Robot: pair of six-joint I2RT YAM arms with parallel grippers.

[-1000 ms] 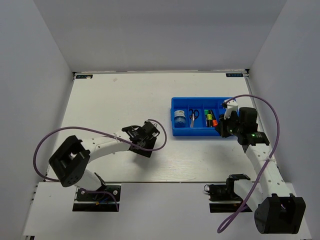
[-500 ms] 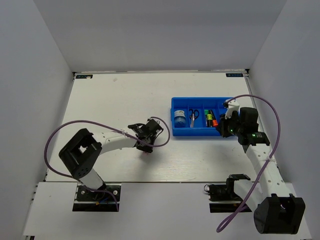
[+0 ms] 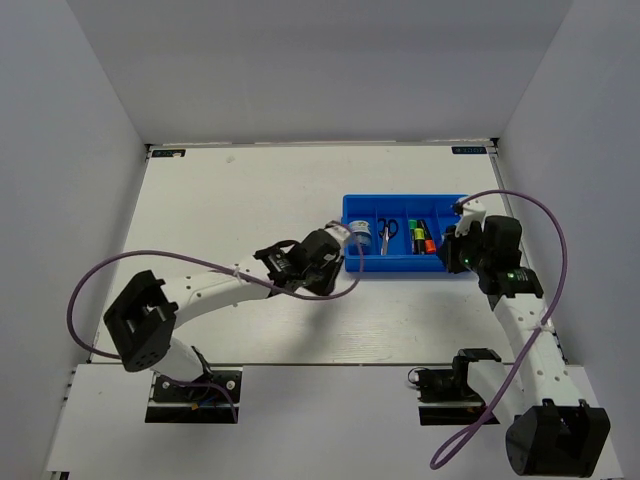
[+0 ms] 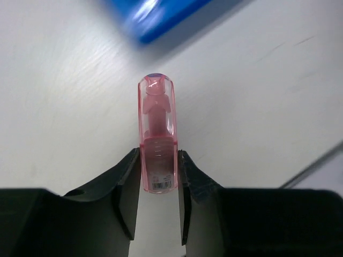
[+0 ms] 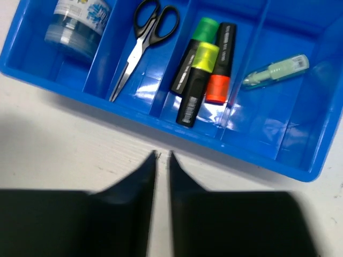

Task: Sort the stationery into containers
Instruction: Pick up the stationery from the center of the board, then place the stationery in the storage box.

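The bright-blue tray (image 3: 455,270) lies right of the table's middle. It holds a clear blue jar with a white label (image 5: 80,21), black-handled scissors (image 5: 144,37), and green (image 5: 190,53), yellow (image 5: 195,80) and orange (image 5: 220,64) highlighters with black bodies. A pale green highlighter (image 5: 276,69) lies in its own compartment. My left gripper (image 4: 158,166) is shut on a pink highlighter (image 4: 157,128) and holds it above the table, just short of the tray's left corner (image 4: 155,19). My right gripper (image 5: 162,156) is shut and empty, at the tray's near edge by its right end.
White table inside pale walls. The left arm (image 3: 220,280) stretches across the near middle, with its purple cable looping beside it. The right arm (image 3: 520,310) stands along the right edge. The tray's near rim (image 5: 161,123) lies right in front of the right fingertips.
My left arm has swung right and forward towards the tray's left end, carrying the pink highlighter. My right arm has shifted only slightly.
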